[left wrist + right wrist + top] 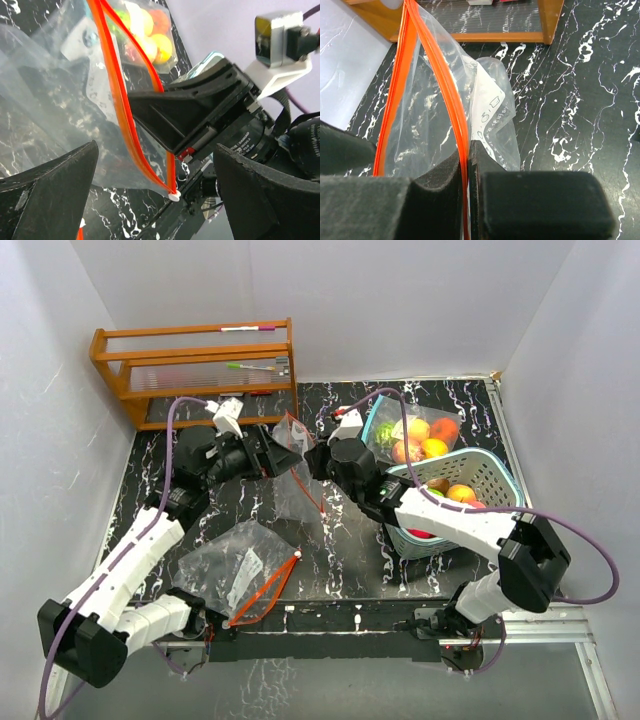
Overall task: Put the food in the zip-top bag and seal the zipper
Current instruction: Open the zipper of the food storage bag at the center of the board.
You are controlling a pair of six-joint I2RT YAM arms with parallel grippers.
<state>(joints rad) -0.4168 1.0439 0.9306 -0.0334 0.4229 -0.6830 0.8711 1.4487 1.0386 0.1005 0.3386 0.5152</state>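
Observation:
A clear zip-top bag (288,490) with an orange zipper hangs between my two grippers at mid table. My right gripper (469,146) is shut on the zipper strip (455,95), which runs up from its fingertips. My left gripper (156,147) is open, its fingers (55,180) wide on either side of the bag's lower corner, where a white slider (174,196) sits. In the top view the left gripper (277,453) faces the right gripper (313,460). The food lies in a second bag (415,438) at the back and in the teal basket (495,475), as orange and yellow fruits (458,492).
A wooden rack (195,365) with pens stands at the back left. Another flat, empty zip-top bag (235,565) lies at the front left. The basket is beneath the right forearm, by the table's right edge. White walls enclose the table.

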